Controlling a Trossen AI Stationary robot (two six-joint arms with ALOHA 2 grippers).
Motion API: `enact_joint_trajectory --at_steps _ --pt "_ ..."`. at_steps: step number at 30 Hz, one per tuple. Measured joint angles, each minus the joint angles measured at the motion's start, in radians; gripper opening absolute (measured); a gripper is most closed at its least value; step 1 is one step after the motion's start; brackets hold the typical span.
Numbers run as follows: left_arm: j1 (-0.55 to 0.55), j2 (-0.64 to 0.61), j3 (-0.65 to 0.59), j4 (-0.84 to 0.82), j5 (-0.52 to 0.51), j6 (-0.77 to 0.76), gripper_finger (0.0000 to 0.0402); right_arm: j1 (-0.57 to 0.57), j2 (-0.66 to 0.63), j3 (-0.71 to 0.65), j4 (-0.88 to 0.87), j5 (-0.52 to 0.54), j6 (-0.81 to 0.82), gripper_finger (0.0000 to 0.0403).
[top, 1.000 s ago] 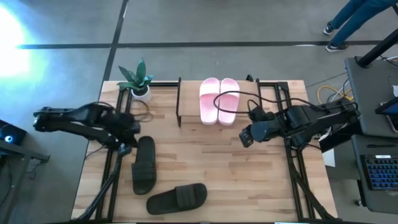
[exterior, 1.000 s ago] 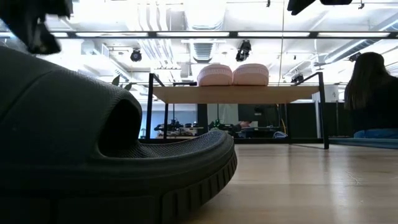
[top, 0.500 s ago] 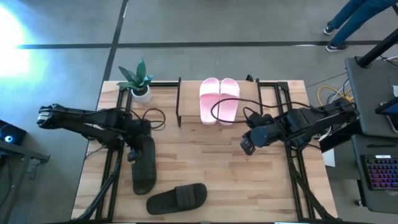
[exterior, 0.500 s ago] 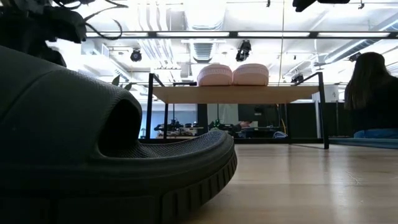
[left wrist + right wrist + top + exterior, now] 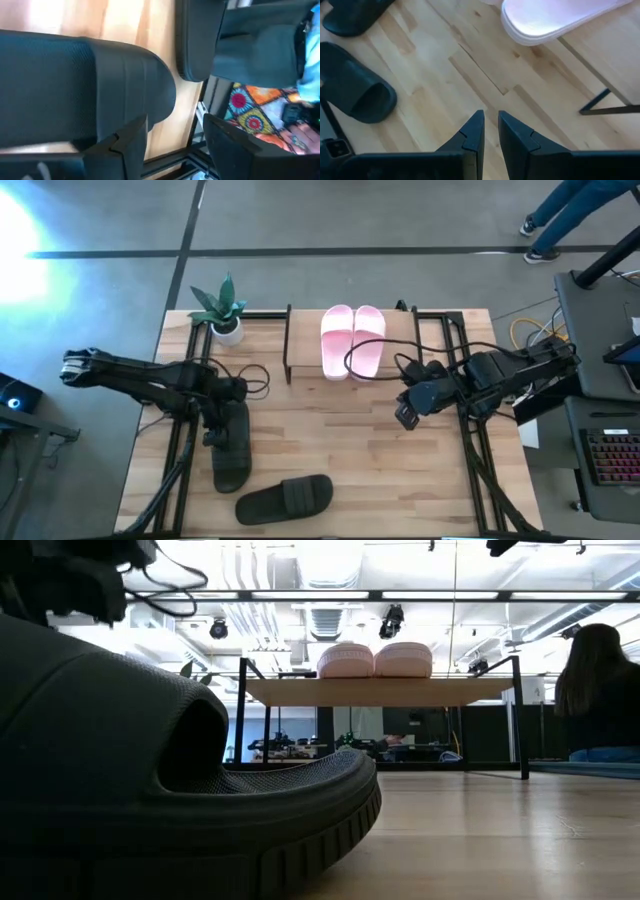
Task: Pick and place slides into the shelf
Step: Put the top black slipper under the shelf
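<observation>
Left hand (image 5: pixel 214 423) open over dark slide (image 5: pixel 231 446)

Dark slide (image 5: pixel 150 770) cut off left.

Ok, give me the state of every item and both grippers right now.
Pink slides: side by side on the shelf.
Dark slide: flat on the table, left gripper open over its strap end, not gripping.
Second dark slide: flat on the table, near edge, untouched.
Right gripper: nearly shut, empty, above bare table.
</observation>
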Motion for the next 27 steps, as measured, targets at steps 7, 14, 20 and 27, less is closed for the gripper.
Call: enact_joint_trajectory --at_steps 7,14,20,27 --pt "0.000 0.025 -0.079 0.070 -0.004 0.007 0.0177 0.000 0.000 0.000 -0.021 0.000 0.001 0.0047" --pt "0.000 0.028 -0.121 0.124 -0.056 0.008 0.0177 0.000 0.000 0.000 -0.020 0.001 0.003 0.0047" --pt "0.000 0.061 -0.123 0.141 -0.065 0.059 0.0177 0.000 0.000 -0.001 -0.019 0.001 0.005 0.0047" --pt "-0.001 0.039 -0.123 0.141 -0.112 0.061 0.0177 0.000 0.000 -0.001 -0.018 0.004 0.008 0.0047"
